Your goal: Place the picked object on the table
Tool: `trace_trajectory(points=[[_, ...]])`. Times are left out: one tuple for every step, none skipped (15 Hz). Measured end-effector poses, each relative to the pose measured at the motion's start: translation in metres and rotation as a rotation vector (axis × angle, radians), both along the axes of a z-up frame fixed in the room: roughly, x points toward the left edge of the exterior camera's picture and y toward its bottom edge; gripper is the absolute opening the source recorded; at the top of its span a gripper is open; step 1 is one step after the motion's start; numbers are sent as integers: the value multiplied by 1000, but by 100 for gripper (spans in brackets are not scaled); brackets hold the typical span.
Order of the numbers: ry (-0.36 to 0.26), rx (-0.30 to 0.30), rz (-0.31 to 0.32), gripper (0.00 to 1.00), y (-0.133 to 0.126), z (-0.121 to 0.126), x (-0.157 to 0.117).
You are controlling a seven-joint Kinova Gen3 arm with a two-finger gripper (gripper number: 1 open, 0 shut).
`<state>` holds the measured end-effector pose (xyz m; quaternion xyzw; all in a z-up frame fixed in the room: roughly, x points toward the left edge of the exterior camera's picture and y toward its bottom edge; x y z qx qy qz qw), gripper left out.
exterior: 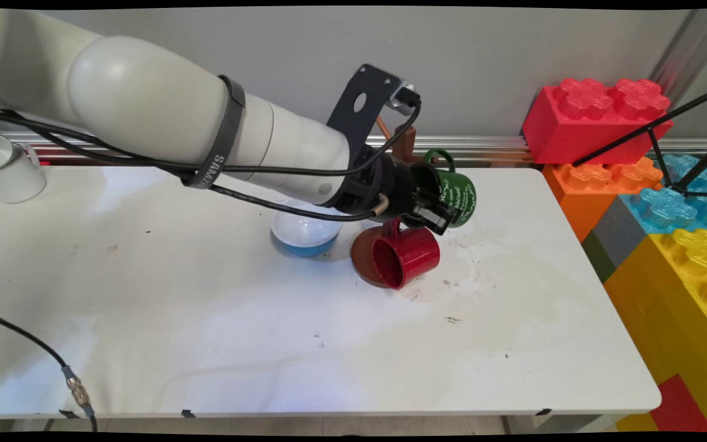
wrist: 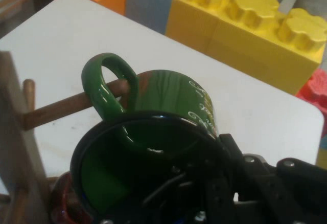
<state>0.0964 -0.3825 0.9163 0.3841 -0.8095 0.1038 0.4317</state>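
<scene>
My gripper (exterior: 438,216) is shut on the rim of a dark green mug (exterior: 456,191) with white lettering, held on its side above the table. In the hand view one finger reaches inside the green mug (wrist: 171,98) and the other lies outside its wall. The mug's handle (wrist: 109,83) is looped over a wooden peg (wrist: 61,111) of a brown mug tree (exterior: 405,142). A red mug (exterior: 405,260) hangs tilted just below, its mouth facing the camera, over the tree's round brown base (exterior: 363,255). The arm hides most of the tree's post.
A white-and-blue bowl (exterior: 304,236) sits behind the arm, left of the red mug. A white mug (exterior: 7,167) stands at the table's far left. Big red (exterior: 593,116), orange (exterior: 599,184) and yellow (exterior: 685,276) toy blocks line the right side, crossed by black rods (exterior: 666,144).
</scene>
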Motion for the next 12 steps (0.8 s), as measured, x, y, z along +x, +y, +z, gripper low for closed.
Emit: trace_trajectory(points=[[7, -1, -4, 0, 1, 2, -1], [12, -1, -7, 0, 2, 4, -2], [18, -1, -11, 0, 2, 5, -4], [23, -1, -15, 0, 3, 7, -5], [28, -1, -19, 0, 4, 8, -6], [33, 1, -24, 0, 6, 10, -7], [37, 3, -28, 0, 7, 12, -8], [40, 5, -33, 0, 9, 13, -8], [43, 9, -40, 0, 11, 14, -9], [45, 13, -47, 0, 13, 15, -9], [46, 20, -56, 0, 15, 17, -8], [46, 24, -61, 0, 16, 18, -8]])
